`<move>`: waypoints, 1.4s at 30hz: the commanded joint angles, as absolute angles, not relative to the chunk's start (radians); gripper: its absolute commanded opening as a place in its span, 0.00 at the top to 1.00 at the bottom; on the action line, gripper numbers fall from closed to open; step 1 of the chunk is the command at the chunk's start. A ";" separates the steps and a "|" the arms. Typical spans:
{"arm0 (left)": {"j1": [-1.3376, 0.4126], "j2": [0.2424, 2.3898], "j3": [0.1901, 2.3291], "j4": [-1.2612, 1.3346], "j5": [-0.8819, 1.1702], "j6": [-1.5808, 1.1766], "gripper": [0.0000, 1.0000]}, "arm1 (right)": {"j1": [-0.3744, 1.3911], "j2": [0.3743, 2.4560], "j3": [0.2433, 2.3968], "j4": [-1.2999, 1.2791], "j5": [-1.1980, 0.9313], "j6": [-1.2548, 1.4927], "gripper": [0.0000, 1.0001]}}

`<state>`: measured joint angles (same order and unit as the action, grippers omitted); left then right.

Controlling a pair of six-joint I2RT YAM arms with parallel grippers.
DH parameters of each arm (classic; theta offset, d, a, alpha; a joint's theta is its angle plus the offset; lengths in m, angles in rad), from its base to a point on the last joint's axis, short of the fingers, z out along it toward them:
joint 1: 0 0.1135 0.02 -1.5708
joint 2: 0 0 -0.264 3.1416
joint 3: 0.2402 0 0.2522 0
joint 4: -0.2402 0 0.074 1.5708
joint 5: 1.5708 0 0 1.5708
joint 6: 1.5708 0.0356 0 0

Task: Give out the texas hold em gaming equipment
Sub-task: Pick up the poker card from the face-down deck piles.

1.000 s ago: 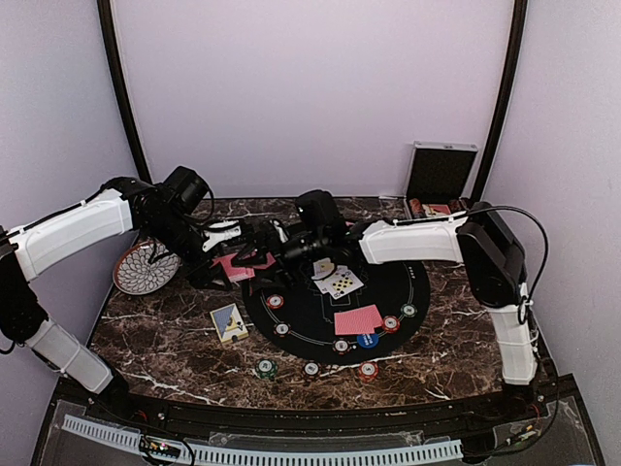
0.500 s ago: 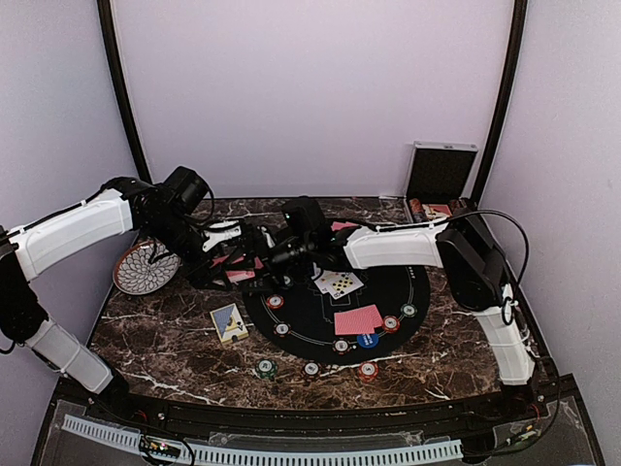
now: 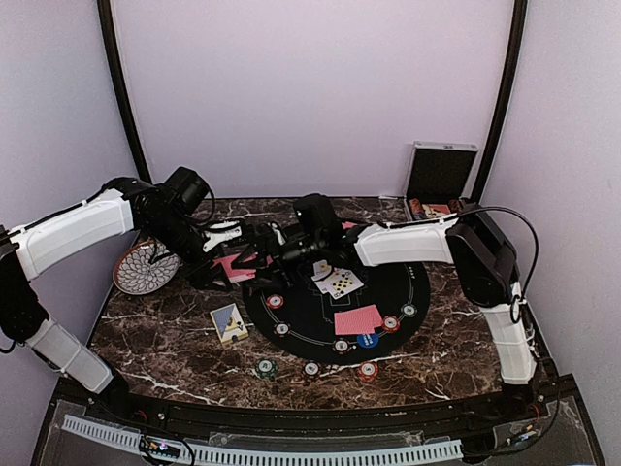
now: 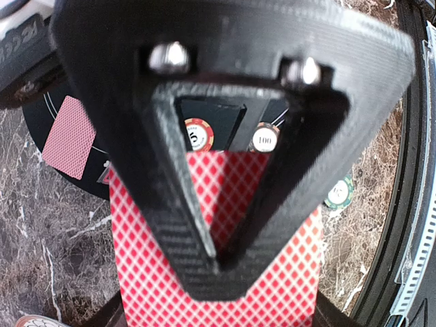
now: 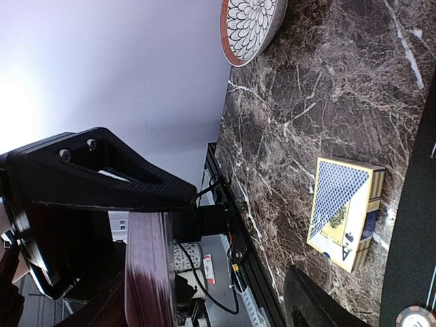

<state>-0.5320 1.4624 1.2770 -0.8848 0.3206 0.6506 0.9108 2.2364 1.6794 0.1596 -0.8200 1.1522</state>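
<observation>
Top: red-backed deck (image 3: 236, 269) clamped in left claw (image 3: 233, 258); right claw (image 3: 255, 253) just beside, grip state unreadable. Left wrist: poker chips (image 4: 197, 134) beyond fingertip. Right wrist: deck edge-on ahead. Risk: too deep a bite dragging a clump off the deck.

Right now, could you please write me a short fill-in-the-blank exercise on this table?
The left gripper is shut on a deck of ____-backed cards.
In the top view, the patterned plate sits at the ____ edge of the table.
The silver case at the back stands ____.
Missing words: red; left; open.
</observation>
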 commanded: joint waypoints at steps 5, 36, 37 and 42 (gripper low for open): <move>-0.525 1.437 1.302 -0.865 0.344 0.652 1.00 | 0.893 2.177 1.629 0.093 -0.817 1.113 0.34; -0.525 1.437 1.296 -0.868 0.333 0.658 1.00 | 0.870 2.023 1.550 0.153 -0.846 1.161 0.87; -0.525 1.436 1.296 -0.868 0.332 0.658 1.00 | 0.870 2.020 1.540 0.172 -0.849 1.173 0.88; -0.524 1.437 1.298 -0.867 0.330 0.660 1.00 | 0.875 2.021 1.515 0.243 -0.865 1.223 0.89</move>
